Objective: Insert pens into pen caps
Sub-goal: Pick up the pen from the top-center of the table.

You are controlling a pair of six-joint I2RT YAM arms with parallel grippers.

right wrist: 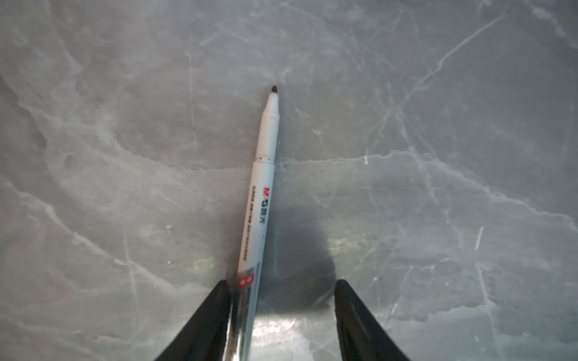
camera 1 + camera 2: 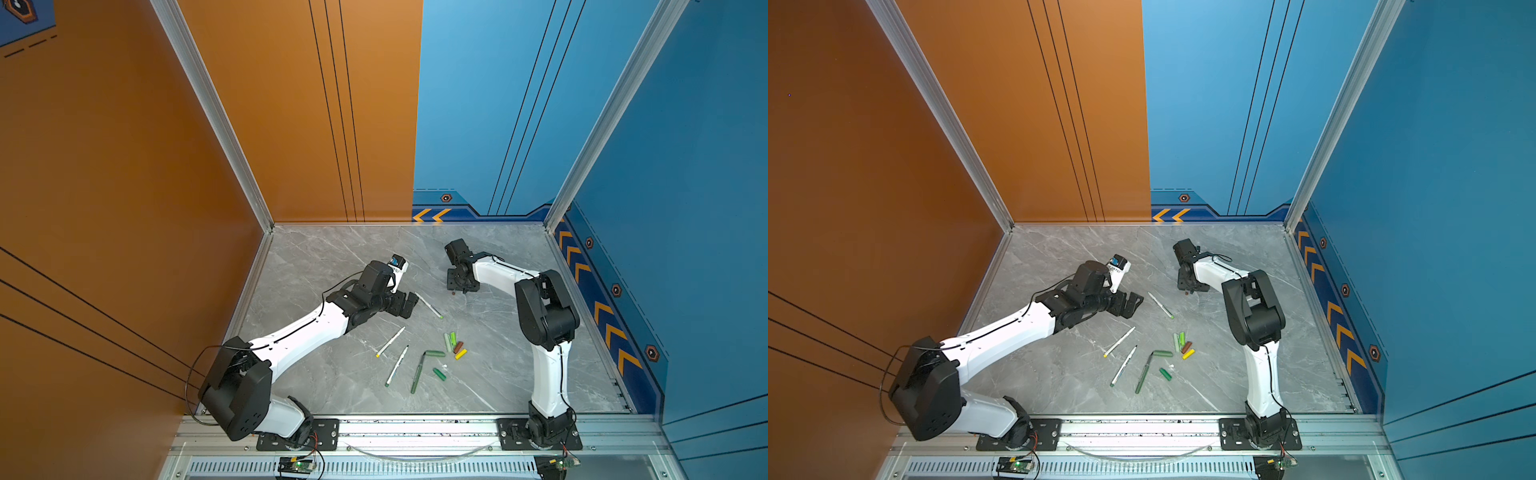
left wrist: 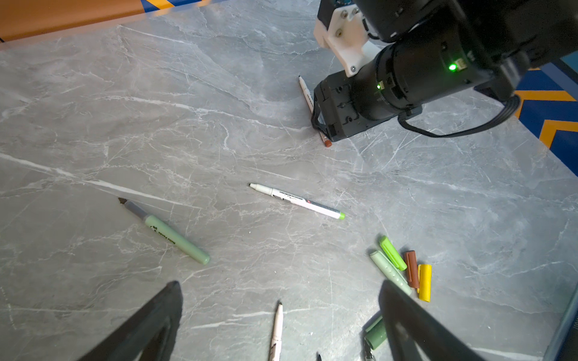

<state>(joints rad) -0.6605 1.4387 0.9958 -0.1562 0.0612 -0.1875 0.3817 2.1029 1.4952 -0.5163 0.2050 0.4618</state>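
Nearest the robot's base on the grey marble table (image 2: 498, 386) lies a dark green cap (image 2: 439, 374). Just beside it is the all-dark-green pen (image 2: 417, 375), whose far end meets a second dark green cap (image 2: 435, 353), the two forming an L. Toward the left arm lie the white pen with a dark green end (image 2: 397, 365) and, slightly farther, the white pen with a yellow end (image 2: 390, 342), both uncapped and apart from each other.

Toward the right arm four caps huddle side by side: the yellow cap (image 2: 460, 354), the brown cap (image 2: 458, 347), the pale green cap (image 2: 447, 342) and the bright green cap (image 2: 453, 338).

Farther on, the white pen with a light green end (image 2: 429, 306) lies alone, just beside the left end effector (image 2: 407, 304). That end effector hangs above the table with its fingers spread wide and nothing between them. The sage-green pen (image 3: 170, 234) shows only in the left wrist view, lying by itself with its tip bare, well apart from the caps.

Farthest, the right end effector (image 1: 281, 283) is down at the table astride the white pen with a brown end (image 1: 262, 187). Its fingers are apart, one against the barrel and the other clear of it, so the pen is not clamped. That pen lies flat, its dark tip bare.
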